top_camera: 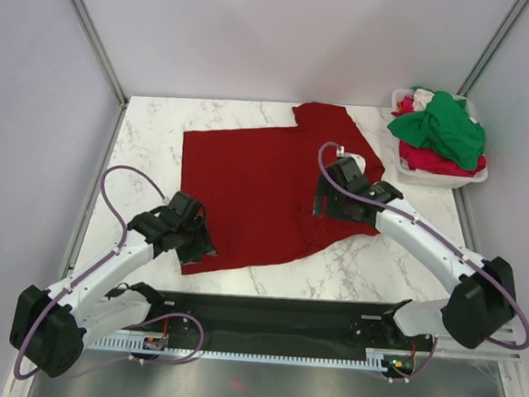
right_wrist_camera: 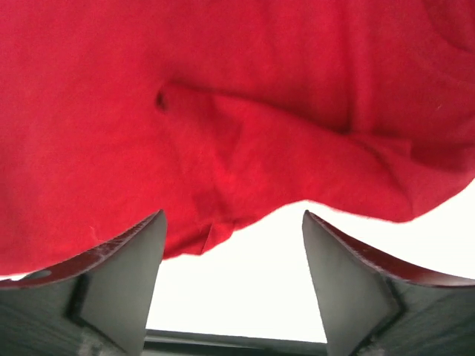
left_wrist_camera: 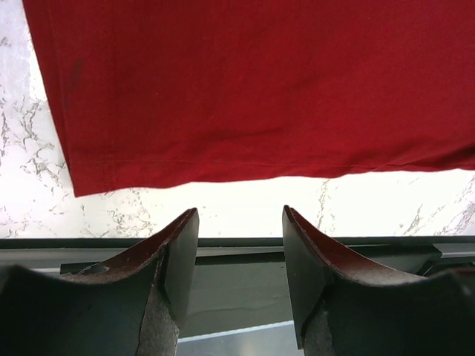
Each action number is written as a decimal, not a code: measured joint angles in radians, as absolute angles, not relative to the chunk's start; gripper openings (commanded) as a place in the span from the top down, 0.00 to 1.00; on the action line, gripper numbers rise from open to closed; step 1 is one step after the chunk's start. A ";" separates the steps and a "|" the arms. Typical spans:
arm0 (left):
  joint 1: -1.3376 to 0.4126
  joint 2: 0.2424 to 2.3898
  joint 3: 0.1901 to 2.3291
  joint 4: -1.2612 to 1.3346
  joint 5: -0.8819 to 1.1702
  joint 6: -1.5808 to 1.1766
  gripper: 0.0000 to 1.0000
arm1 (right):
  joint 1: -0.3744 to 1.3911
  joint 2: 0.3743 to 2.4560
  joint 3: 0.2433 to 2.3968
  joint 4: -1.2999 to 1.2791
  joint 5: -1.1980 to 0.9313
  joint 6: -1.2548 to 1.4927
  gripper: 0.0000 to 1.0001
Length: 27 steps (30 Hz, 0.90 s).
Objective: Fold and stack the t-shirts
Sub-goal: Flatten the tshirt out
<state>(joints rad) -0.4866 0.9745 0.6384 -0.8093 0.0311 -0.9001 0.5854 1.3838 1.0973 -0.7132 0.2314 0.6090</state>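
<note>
white marble table [top_camera: 234,119] w/ dark red t-shirt [top_camera: 256,189] spread across mid, white basket [top_camera: 440,181] at far-right corner

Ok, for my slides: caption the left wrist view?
Left gripper, jaws open, facing the hem of the dark red t-shirt on the marble table.

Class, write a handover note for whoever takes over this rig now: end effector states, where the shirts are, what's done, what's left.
Left end effector: open, empty, by the near-left hem corner of the dark red t-shirt.
Right end effector: open, empty, over its near-right edge.
Shirt lies spread, unfolded.
Green t-shirt and lighter red t-shirt heaped in the white basket.
Nothing folded or stacked; all remains.
</note>
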 measured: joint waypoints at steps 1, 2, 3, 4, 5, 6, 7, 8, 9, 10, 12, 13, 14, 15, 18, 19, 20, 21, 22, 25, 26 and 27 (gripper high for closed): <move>-0.487 0.978 0.637 -0.803 0.031 -0.900 0.44 | 0.607 1.359 1.079 -0.710 0.234 0.611 0.25; -0.487 0.978 0.635 -0.796 0.031 -0.900 0.44 | 0.627 1.351 1.066 -0.710 0.236 0.611 0.27; -0.487 0.978 0.632 -0.786 0.031 -0.900 0.44 | 0.654 1.354 1.055 -0.708 0.236 0.611 0.28; -0.487 0.979 0.630 -0.779 0.032 -0.900 0.44 | 0.681 1.372 1.046 -0.703 0.235 0.612 0.30; -0.487 0.979 0.627 -0.770 0.033 -0.900 0.44 | 0.708 1.396 1.039 -0.697 0.234 0.611 0.32; -0.487 0.979 0.624 -0.765 0.035 -0.900 0.44 | 0.728 1.425 1.034 -0.692 0.232 0.608 0.32; -0.487 0.978 0.621 -0.760 0.036 -0.900 0.44 | 0.748 1.454 1.034 -0.691 0.230 0.607 0.34; -0.487 0.978 0.616 -0.753 0.036 -0.900 0.44 | 0.760 1.476 1.034 -0.687 0.229 0.605 0.35; -0.487 0.978 0.612 -0.750 0.036 -0.900 0.44 | 0.772 1.501 1.034 -0.683 0.227 0.604 0.35; -0.487 0.976 0.606 -0.747 0.036 -0.900 0.44 | 0.779 1.523 1.035 -0.679 0.226 0.600 0.39; -0.487 0.966 0.591 -0.745 0.036 -0.900 0.44 | 0.786 1.564 1.039 -0.672 0.226 0.593 0.43; -0.487 0.960 0.587 -0.745 0.036 -0.900 0.44 | 0.788 1.587 1.045 -0.667 0.227 0.588 0.45; -0.487 0.952 0.581 -0.745 0.036 -0.900 0.44 | 0.789 1.603 1.050 -0.665 0.227 0.586 0.46; -0.487 0.945 0.578 -0.746 0.036 -0.900 0.44 | 0.790 1.620 1.056 -0.662 0.228 0.583 0.47; -0.487 0.934 0.575 -0.745 0.036 -0.900 0.44 | 0.793 1.656 1.070 -0.651 0.236 0.573 0.50; -0.487 0.933 0.575 -0.744 0.036 -0.900 0.44 | 0.794 1.663 1.073 -0.649 0.239 0.571 0.51; -0.487 0.933 0.575 -0.744 0.036 -0.900 0.44 | 0.795 1.670 1.074 -0.647 0.241 0.570 0.51; -0.487 0.933 0.574 -0.744 0.036 -0.900 0.44 | 0.795 1.675 1.076 -0.645 0.243 0.569 0.52; -0.487 0.933 0.574 -0.744 0.036 -0.900 0.44 | 0.795 1.679 1.077 -0.645 0.245 0.568 0.54; -0.487 0.933 0.574 -0.744 0.036 -0.900 0.44 | 0.795 1.689 1.079 -0.643 0.248 0.562 0.62; -0.487 0.933 0.573 -0.744 0.036 -0.900 0.44 | 0.795 1.691 1.080 -0.643 0.251 0.559 0.65; -0.487 0.933 0.572 -0.743 0.036 -0.900 0.44 | 0.795 1.692 1.080 -0.642 0.254 0.556 0.67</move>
<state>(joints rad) -0.4866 0.9329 0.5724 -0.7433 0.0357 -0.9001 0.7948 1.6924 1.0801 -0.6422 0.2539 0.5560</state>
